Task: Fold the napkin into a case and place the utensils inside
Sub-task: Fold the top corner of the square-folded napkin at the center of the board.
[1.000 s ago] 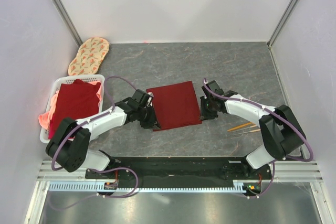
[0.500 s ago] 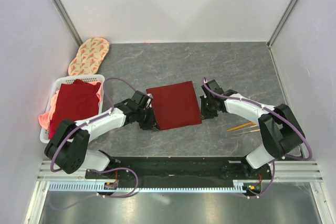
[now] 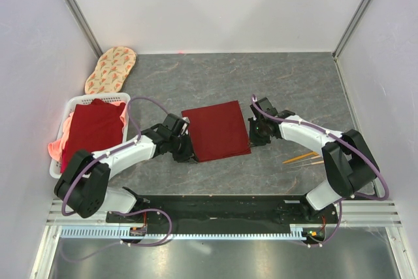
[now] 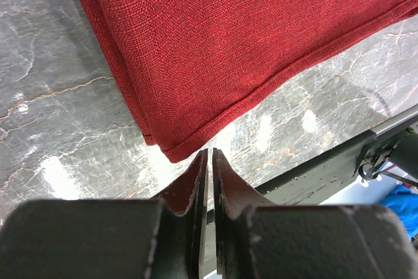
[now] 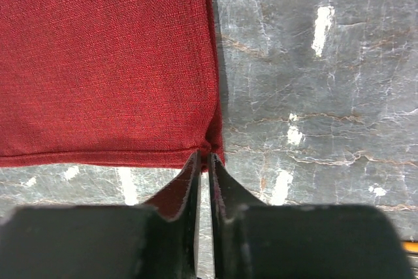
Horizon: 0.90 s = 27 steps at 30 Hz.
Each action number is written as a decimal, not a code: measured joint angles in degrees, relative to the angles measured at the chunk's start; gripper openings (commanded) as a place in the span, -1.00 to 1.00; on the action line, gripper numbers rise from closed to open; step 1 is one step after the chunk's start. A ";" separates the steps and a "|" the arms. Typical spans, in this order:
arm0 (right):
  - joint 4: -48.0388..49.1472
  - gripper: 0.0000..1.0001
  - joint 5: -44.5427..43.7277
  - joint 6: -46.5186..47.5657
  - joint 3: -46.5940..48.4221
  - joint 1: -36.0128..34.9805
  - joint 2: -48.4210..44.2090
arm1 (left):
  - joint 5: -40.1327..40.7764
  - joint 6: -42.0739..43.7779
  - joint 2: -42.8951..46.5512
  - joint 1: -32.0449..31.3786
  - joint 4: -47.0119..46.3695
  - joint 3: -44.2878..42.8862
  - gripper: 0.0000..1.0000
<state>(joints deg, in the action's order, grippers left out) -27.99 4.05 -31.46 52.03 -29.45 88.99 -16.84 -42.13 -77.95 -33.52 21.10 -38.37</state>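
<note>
The folded napkin point(image 3: 215, 130) is lying flat mid-table point(image 3: 294, 83) between the arms. The right gripper point(image 5: 204, 160) is pinching its near right corner. The left gripper point(image 4: 209, 156) is sitting closed, empty, just off the near left corner. The utensils point(image 3: 302, 158) are lying farther right.

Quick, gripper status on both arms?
Left gripper: closed, empty, just off the napkin corner.
Right gripper: closed on the napkin's corner.

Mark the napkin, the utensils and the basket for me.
napkin point(image 3: 216, 131): top external view, centre of the folded cloth.
utensils point(image 3: 300, 157): top external view, middle of the shafts.
basket point(image 3: 111, 96): top external view, far white rim.
</note>
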 measured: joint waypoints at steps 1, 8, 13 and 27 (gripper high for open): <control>0.02 -0.59 0.00 0.02 0.00 0.00 0.02 | 0.00 0.00 0.04 0.00 0.00 0.07 -0.76; 0.13 -0.50 0.07 0.33 0.59 0.00 1.97 | -0.07 0.00 0.66 0.00 0.00 0.11 -0.76; 0.13 -0.60 0.13 0.55 0.96 0.00 3.02 | -0.07 0.00 0.76 0.00 0.00 0.35 -0.76; 0.07 -1.00 0.35 0.61 1.29 0.00 1.49 | 0.68 -0.07 4.17 0.02 0.00 1.42 -0.74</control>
<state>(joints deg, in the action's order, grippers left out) -27.92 4.40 -30.85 53.32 -29.45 90.48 -16.16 -42.19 -73.78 -33.50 21.10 -36.95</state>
